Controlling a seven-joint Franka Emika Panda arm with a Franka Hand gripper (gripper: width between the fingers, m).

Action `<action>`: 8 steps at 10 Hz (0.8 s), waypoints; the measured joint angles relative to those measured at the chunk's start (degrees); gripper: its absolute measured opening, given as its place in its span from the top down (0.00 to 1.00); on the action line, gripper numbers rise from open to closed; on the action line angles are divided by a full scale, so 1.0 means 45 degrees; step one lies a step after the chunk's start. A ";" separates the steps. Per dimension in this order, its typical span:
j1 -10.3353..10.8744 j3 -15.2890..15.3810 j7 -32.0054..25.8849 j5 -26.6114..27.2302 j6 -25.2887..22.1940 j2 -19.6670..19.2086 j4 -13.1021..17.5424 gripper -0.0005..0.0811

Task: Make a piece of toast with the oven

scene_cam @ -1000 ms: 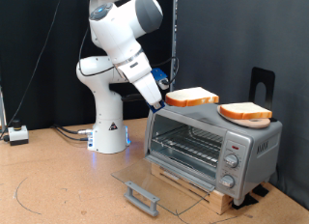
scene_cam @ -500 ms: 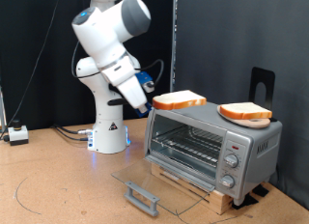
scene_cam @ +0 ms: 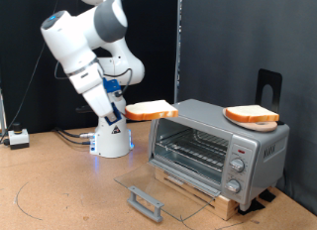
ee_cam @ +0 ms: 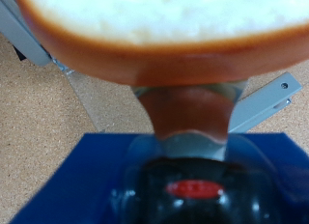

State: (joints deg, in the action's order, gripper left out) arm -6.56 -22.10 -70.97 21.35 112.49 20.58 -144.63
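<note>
The silver toaster oven stands at the exterior view's right, its glass door folded down flat and its wire rack showing. My gripper is shut on a spatula carrying one slice of toast, held level in the air just left of the oven's top corner. In the wrist view this slice fills the near field, with the spatula under it. The second slice lies on a pale beige plate on the oven's top.
The robot's white base stands left of the oven. The door's grey handle sticks out over the wooden table. A black stand rises behind the oven. A small white box with cables lies at far left.
The arm has swung to the exterior view's left and dropped a little, carrying the held slice from above the oven's top to just beyond its left edge.
</note>
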 joint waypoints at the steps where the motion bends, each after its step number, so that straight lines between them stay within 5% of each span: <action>1: 0.0002 0.0026 0.0000 0.0000 0.0016 0.0000 -0.0016 0.51; 4: -0.0004 0.0028 -0.0110 -0.0466 0.1090 -0.0520 -0.0617 0.51; 8: 0.0089 0.0041 -0.0762 -0.0323 0.3260 -0.2363 -0.1221 0.51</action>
State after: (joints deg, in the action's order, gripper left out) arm -6.17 -21.92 -74.40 19.90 127.16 9.95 -150.12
